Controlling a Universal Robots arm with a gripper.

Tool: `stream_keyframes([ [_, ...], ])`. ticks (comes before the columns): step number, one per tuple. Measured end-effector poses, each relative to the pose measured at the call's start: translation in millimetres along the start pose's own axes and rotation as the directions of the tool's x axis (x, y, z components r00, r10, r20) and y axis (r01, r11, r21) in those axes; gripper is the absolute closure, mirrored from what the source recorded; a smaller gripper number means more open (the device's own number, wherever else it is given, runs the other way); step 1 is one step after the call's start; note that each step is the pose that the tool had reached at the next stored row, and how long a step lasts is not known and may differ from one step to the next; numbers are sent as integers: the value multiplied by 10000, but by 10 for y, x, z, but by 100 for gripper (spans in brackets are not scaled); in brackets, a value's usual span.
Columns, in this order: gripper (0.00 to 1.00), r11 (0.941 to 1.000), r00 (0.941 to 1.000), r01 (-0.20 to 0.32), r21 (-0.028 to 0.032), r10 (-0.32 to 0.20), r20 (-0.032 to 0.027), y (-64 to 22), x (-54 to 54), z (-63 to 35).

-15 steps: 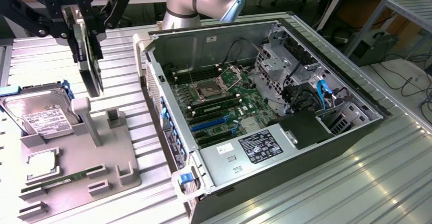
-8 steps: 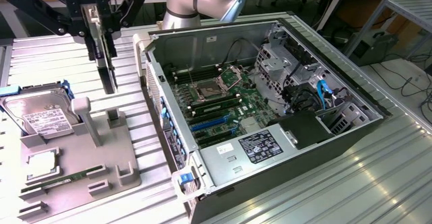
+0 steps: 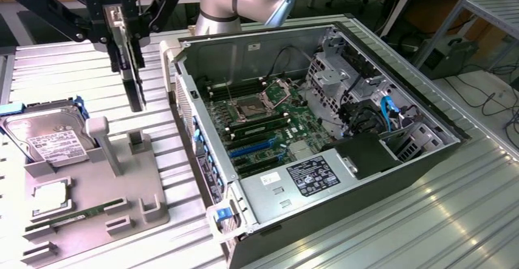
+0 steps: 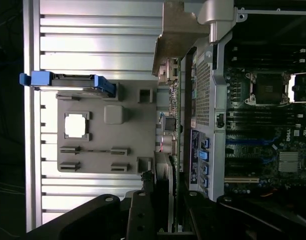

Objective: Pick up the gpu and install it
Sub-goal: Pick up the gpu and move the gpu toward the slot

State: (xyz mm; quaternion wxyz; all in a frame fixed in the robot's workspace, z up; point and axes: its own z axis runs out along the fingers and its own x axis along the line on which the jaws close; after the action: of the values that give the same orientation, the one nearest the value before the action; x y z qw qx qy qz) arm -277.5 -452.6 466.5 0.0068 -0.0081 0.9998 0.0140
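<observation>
Black robot gripper (image 3: 126, 29) is pinched partway closed on the gpu (image 3: 135, 81), a thin green circuit card with a silver bracket, hanging edge-down below it. Under the card, not touching it, lies a grey plastic fixture tray (image 3: 89, 211); an open dark metal computer case (image 3: 422, 181) stands just beside.

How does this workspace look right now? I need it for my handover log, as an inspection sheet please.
Surface: ribbed metal table, with a grey fixture tray at the exterior view's left.
Job's things: gpu hangs edge-on above the tray, beside the open computer case. It is not yet in the motherboard.
Clutter: hard drive, processor chip and memory stick sit in the tray.
Grippers: gripper is shut on the gpu's upper part.
Cables: a blue cable and black ones run inside the case; loose cables lie on the floor.
Surroundings: a metal frame stands at the exterior view's right.
</observation>
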Motion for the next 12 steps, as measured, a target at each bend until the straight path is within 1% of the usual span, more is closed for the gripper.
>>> stream_keyframes([
  [12,73,10000,10000,0,0,0,0,-1,-87,1],
])
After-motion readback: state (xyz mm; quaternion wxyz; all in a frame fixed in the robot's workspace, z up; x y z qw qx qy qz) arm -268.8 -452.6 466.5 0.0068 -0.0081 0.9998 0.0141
